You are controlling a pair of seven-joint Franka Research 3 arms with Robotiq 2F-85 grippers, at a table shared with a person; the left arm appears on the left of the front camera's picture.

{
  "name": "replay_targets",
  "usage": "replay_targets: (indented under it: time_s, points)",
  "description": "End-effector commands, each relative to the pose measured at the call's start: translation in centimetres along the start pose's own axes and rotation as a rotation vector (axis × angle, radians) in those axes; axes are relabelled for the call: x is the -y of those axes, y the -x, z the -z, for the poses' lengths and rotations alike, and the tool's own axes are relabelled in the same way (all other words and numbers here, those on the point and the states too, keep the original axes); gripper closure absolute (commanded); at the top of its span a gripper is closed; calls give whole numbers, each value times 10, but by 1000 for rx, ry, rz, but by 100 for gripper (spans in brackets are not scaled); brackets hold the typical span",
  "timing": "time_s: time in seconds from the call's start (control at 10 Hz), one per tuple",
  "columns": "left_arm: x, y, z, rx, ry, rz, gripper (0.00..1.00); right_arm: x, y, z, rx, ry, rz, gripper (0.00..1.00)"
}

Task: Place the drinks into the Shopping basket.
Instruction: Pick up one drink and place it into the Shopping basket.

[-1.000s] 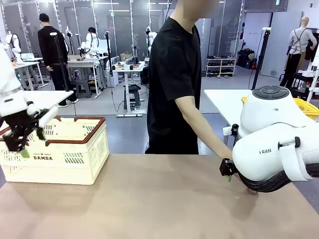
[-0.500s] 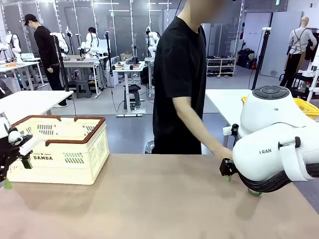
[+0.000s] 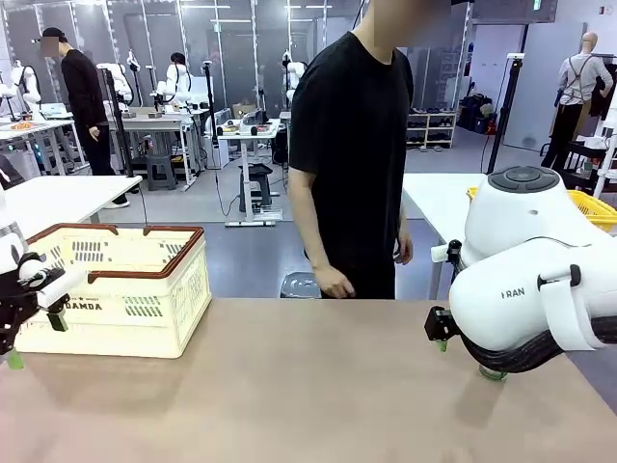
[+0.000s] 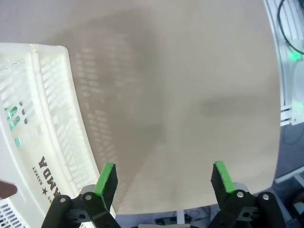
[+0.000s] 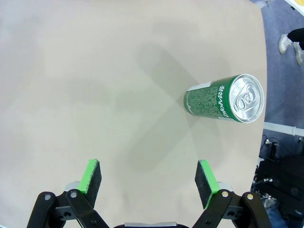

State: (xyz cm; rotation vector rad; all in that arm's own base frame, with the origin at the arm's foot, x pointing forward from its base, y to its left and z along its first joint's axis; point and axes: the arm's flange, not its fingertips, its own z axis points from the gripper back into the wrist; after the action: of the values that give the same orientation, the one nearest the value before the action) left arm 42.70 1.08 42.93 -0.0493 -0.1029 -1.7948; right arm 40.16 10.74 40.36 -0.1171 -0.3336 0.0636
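Note:
The cream-white Shopping basket (image 3: 125, 294) with a brown rim and "DAMDA" on its side stands at the table's far left; its lattice wall (image 4: 42, 137) is at the left of the left wrist view. My left gripper (image 3: 36, 338) hangs open just in front of its left end, and its fingers (image 4: 164, 178) hold nothing. One of the drinks, a green can (image 5: 223, 97) with a silver top, stands upright on the table. It is ahead and to the right of my open right gripper (image 5: 148, 183). In the front view the can's base (image 3: 494, 373) peeks out under my right arm.
A person in a black shirt stands at the far edge, one hand (image 3: 335, 282) hanging just above the table. A bright yellow mesh basket (image 3: 596, 208) sits on another table behind my right arm (image 3: 540, 289). The table's right edge (image 5: 266, 124) runs close beside the can.
The person's arm has drawn back from the right side of the table, leaving the green can there. My left gripper has dropped from beside the basket's rim toward the tabletop.

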Motion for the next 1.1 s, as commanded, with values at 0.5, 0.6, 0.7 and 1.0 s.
replay_targets:
  time_s: [0.5,0.6,0.7,1.0]
  points:
    - [7,-4,-2,1,-9,-24,0,56,-13,-39,113,143,-2,0]
    - [7,-4,-2,1,-9,-24,0,72,-24,-39,116,114,10,0]
    - [7,-4,-2,1,-9,-24,0,83,-31,-37,99,103,22,0]
    - [7,-4,-2,1,-9,-24,0,99,-45,-28,78,3,25,0]
